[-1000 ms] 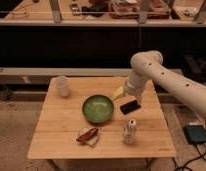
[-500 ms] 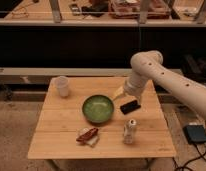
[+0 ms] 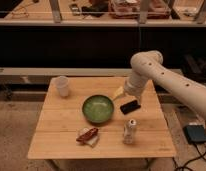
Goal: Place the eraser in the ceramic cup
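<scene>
The white arm (image 3: 163,77) reaches in from the right and bends down over the wooden table (image 3: 58,131), so that the gripper (image 3: 122,94) hangs over the table's right half with its fingers spread wide. That suits a pick not yet made. The eraser (image 3: 130,106) lies flat on the wood below the gripper, just beside the right rim of the green bowl (image 3: 98,109). Whether a finger already touches it cannot be told, but it looks to be resting on the table, not lifted. It is a small, flat, black rectangular block, lying slightly askew to the table's edge, with a low profile that probably calls for a close, low pinch. The ceramic cup (image 3: 61,86), plain white and slightly tapered, stands upright near the far left corner, well apart from the eraser, with the bowl between them, so the carry will likely have to pass over or around the bowl. A red-brown and white packet (image 3: 88,135) and a pale can-like bottle (image 3: 129,131) sit along the near side, clear of that path
</scene>
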Robot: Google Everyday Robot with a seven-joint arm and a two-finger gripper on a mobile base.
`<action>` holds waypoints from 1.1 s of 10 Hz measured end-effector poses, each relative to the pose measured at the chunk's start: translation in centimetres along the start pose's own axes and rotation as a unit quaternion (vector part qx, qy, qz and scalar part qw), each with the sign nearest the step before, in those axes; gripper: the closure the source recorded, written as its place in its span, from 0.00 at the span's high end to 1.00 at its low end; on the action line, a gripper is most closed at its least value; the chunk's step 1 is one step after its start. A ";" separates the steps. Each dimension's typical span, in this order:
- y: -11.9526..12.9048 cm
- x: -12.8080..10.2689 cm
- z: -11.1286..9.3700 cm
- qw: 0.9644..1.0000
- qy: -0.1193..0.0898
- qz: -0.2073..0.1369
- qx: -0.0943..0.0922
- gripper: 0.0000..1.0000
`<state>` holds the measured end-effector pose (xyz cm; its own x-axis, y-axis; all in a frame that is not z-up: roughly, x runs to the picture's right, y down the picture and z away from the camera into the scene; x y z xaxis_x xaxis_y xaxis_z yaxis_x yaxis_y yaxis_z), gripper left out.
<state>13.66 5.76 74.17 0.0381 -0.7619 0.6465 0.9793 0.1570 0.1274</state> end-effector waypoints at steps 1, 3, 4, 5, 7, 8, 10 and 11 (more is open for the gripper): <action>0.0 0.0 0.0 1.000 0.000 0.000 0.000 0.80; 0.0 0.0 0.0 1.000 0.000 0.000 0.000 0.80; 0.0 0.0 0.0 1.000 0.000 0.000 0.000 0.80; 0.0 0.0 0.0 1.000 0.000 0.000 0.000 0.80; 0.0 0.0 0.0 1.000 0.000 0.000 0.000 0.80; 0.0 0.0 0.0 1.000 0.000 0.001 0.001 0.80; 0.6 0.8 -0.2 1.000 0.009 0.022 -0.006 0.80; 1.5 1.8 -0.5 0.998 0.023 0.047 -0.016 0.80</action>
<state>15.29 4.33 75.16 0.1383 -0.7734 0.6187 0.9769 0.2091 0.0431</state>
